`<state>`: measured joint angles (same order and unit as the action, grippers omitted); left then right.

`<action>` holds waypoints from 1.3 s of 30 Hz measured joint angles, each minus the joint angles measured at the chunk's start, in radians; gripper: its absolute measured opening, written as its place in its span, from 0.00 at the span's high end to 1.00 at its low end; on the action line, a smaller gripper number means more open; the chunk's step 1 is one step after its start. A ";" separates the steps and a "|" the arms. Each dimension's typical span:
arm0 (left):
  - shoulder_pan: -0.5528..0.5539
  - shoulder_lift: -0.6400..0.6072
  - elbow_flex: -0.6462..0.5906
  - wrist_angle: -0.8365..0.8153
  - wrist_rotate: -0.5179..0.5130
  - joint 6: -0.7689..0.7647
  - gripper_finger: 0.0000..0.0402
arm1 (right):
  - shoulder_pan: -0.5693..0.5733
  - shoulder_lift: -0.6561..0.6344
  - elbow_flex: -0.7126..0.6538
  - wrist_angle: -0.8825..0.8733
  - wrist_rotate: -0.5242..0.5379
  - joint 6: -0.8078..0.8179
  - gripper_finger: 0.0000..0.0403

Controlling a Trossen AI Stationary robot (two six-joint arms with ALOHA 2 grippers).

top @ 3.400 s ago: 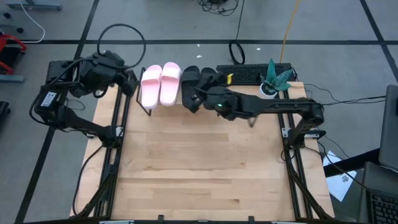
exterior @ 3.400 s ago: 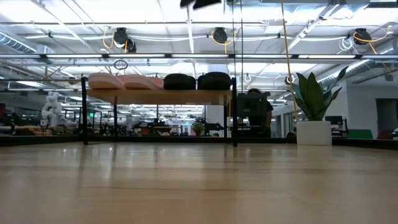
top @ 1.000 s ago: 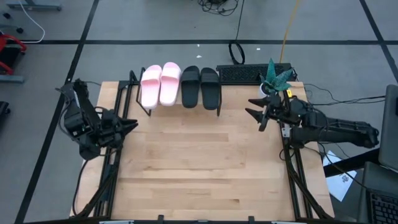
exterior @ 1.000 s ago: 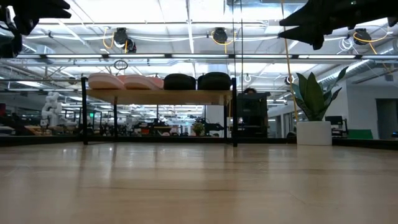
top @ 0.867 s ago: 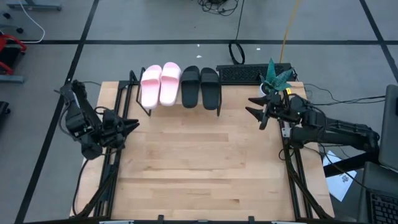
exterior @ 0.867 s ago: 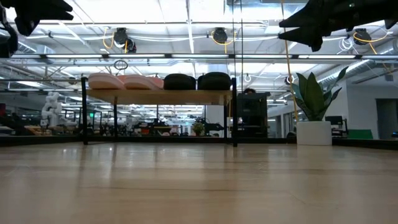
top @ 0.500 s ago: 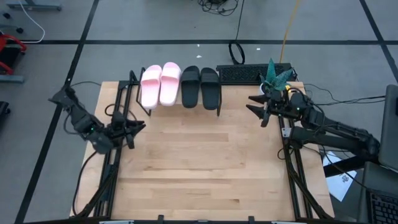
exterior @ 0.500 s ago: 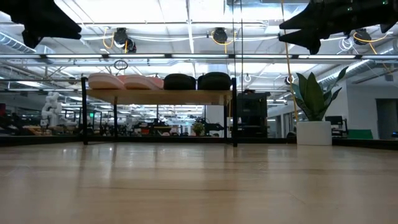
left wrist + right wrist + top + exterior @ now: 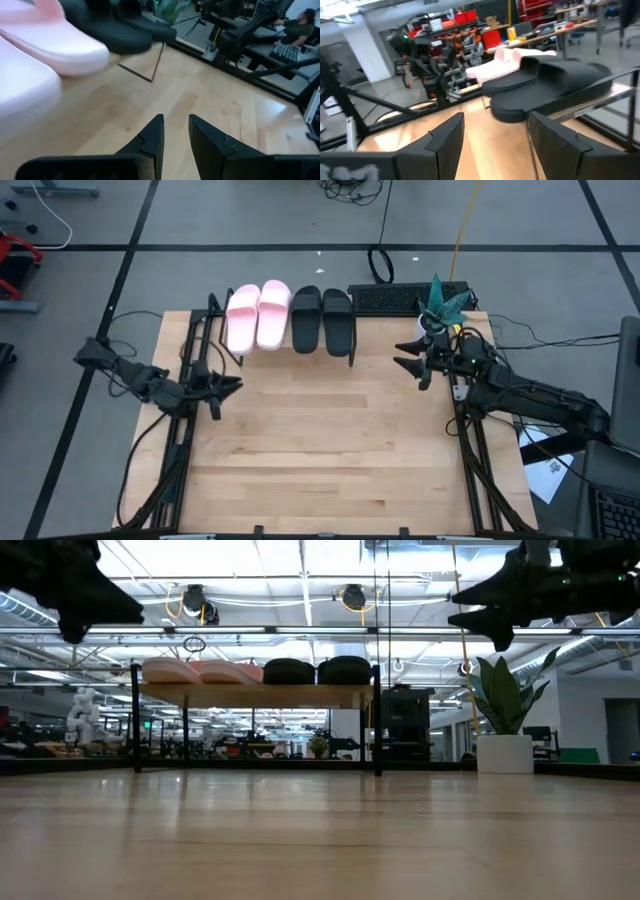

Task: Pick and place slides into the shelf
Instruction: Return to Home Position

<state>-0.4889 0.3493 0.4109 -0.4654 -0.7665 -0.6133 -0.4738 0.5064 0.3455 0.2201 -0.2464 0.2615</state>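
Two pale pink slides and two black slides lie side by side, soles down, on top of the shelf at the table's far edge. My left gripper hovers over the table's left edge, near the shelf's left end. It is open by a narrow gap, with nothing between the fingers. My right gripper hovers at the table's right side. It points toward the black slides, open wide and empty. Both grippers hang high above the tabletop in the low view.
A potted plant stands at the far right corner, close behind my right gripper. A keyboard lies beyond the table's far edge. The bare wooden tabletop stretches in front of the shelf. A seated person shows beyond the table.
Both grippers have sunk a good way. My left gripper has also moved slightly inward toward the table's right while its arm folded lower. Neither finger gap has changed. The slides have stayed on the shelf.
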 joint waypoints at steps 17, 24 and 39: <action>0.000 0.327 -0.112 0.246 -0.130 -0.101 0.79 | 0.124 0.094 -0.059 -0.032 0.273 -0.011 0.47; -0.066 0.266 -0.112 0.138 -0.280 -0.202 0.79 | 0.135 -0.030 -0.059 -0.104 0.324 -0.037 0.47; -0.091 0.136 -0.151 0.054 -0.254 -0.207 0.79 | 0.135 -0.330 -0.188 -0.165 0.326 -0.012 0.47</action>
<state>-0.5801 0.4850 0.2598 -0.4111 -1.0209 -0.8203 -0.3386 0.1768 0.1575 0.0548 0.0796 0.2492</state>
